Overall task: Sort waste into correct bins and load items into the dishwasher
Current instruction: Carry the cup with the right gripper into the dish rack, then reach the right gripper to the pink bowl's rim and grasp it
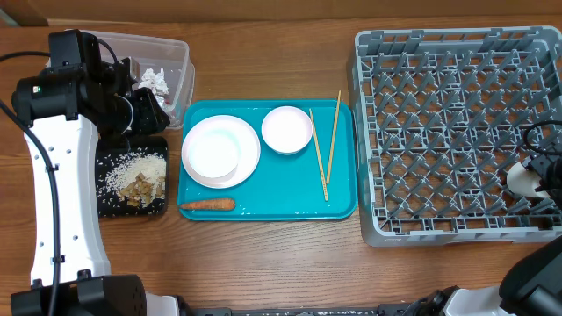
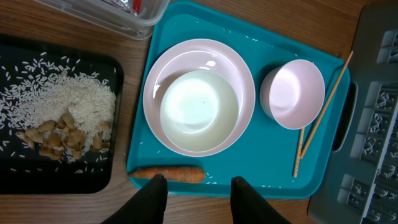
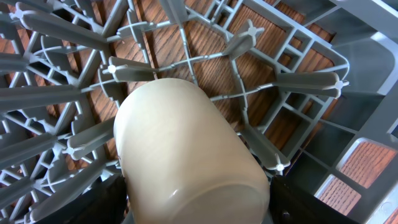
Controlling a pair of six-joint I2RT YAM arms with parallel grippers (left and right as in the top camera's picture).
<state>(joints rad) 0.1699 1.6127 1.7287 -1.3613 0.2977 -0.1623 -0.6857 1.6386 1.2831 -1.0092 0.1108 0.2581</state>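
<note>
Two bowls [image 1: 287,129], a plate [image 1: 253,145], a pair of chopsticks [image 1: 327,149] and a carrot [image 1: 207,204] lie on the teal tray [image 1: 281,186] at mid-bench in the overhead view. One bowl sits nested on the plate. To the left, foil [image 1: 156,81] sits in the clear tub [image 1: 182,63] and rice with scraps [image 1: 140,180] in the black tray [image 1: 132,213]. The left arm [image 1: 61,96] hangs over these bins. At the far right a small cup [image 1: 519,179] sits inside the grey rack [image 1: 439,132]. From the left wrist, the left tool [image 2: 199,200] is partly open and empty, with the carrot just beyond its fingers [image 2: 152,198] near the tray's front edge. From the right wrist, the right tool [image 3: 194,194] opens around the cup, tilted on its side among the pegs with wood showing beneath. The step in hand looks like loading the cup. Next, the right tool should settle it between pegs and let go, while the left stays still over the bins.
</note>
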